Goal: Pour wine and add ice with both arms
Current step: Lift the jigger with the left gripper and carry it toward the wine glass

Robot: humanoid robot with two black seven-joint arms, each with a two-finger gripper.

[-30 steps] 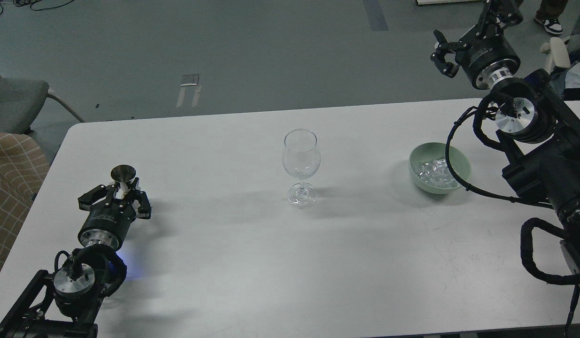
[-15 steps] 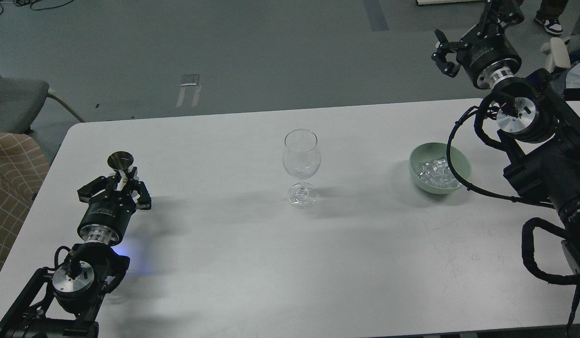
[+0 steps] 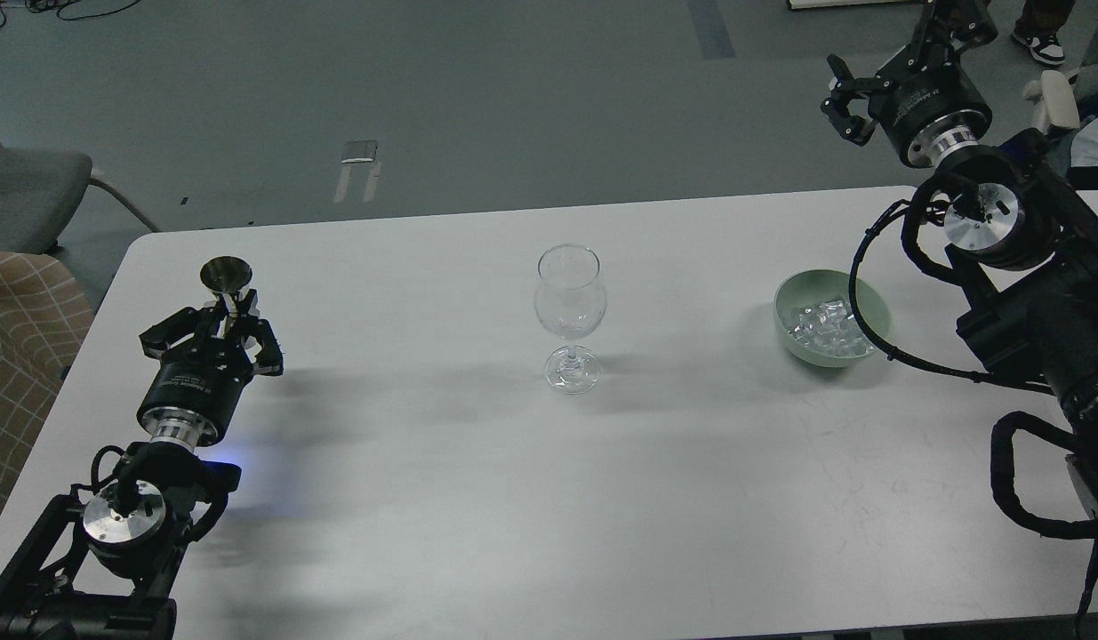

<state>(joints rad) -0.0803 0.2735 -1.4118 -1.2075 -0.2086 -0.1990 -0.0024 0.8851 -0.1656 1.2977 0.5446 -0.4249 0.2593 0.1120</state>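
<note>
The ice point(image 3: 822, 325), a glittering heap of small clear cubes, lies in a pale green ceramic bowl point(image 3: 876, 311) on the right part of the white rounded-corner table point(image 3: 442, 498); the heap has no clear long axis. A clear stemmed wine glass point(image 3: 570, 313) stands upright mid-table, well apart from the bowl. Grey floor stretches beyond the table, with a grey chair point(image 3: 24, 191) at far left. The left gripper point(image 3: 220, 313) has its fingers clamped on the stem of a small silver metal funnel-shaped cup point(image 3: 227, 276), mouth upward, near the table's left edge. The right gripper point(image 3: 891, 53) hangs above the floor past the far right corner, fingers spread apart.
</note>
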